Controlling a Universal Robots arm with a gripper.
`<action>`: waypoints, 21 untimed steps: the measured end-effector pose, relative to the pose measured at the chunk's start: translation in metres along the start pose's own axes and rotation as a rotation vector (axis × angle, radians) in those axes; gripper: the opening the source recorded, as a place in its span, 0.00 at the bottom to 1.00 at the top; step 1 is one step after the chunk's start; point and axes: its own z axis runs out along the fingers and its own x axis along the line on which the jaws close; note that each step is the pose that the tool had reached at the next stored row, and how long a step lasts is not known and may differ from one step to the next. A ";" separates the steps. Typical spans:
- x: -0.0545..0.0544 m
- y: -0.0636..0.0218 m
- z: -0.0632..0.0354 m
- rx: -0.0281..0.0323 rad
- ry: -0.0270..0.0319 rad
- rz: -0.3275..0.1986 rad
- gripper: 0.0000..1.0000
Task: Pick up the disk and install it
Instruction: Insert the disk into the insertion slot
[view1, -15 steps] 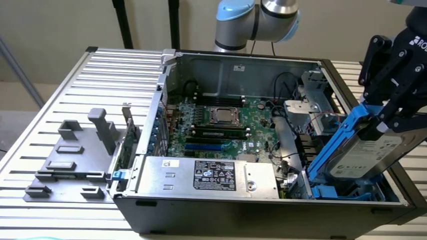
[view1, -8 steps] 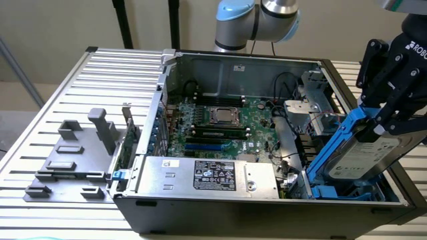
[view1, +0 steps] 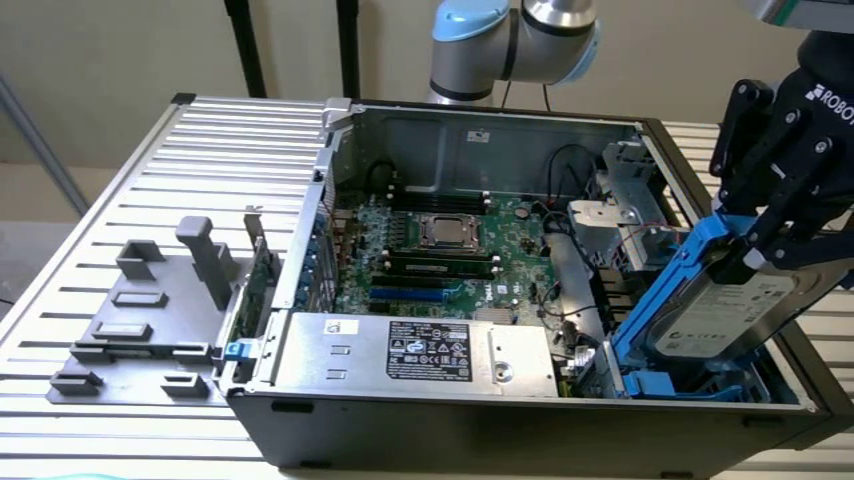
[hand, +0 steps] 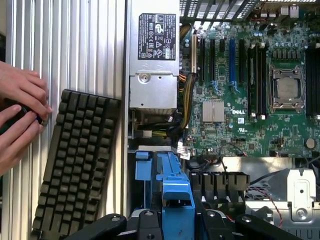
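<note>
Disk, flat grey metal with a white label and blue plastic rails, hangs tilted in the black gripper clamped on it, over the bay at the exterior view's right end of the computer case. A green circuit board and a silver power box crowd beside it; a grey plastic stand sits apart on the ribbed metal table.

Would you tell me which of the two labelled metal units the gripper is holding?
The disk, tilted in blue rails with a white label, between the gripper's fingers; the power-supply box lies flat in the case, untouched.
</note>
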 end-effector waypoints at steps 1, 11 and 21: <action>0.000 0.0000 0.0003 0.0000 0.0000 0.001 0.33; 0.000 0.0004 0.0060 0.0019 -0.0001 0.006 0.33; 0.000 0.0005 0.0130 0.0044 -0.0002 0.006 0.33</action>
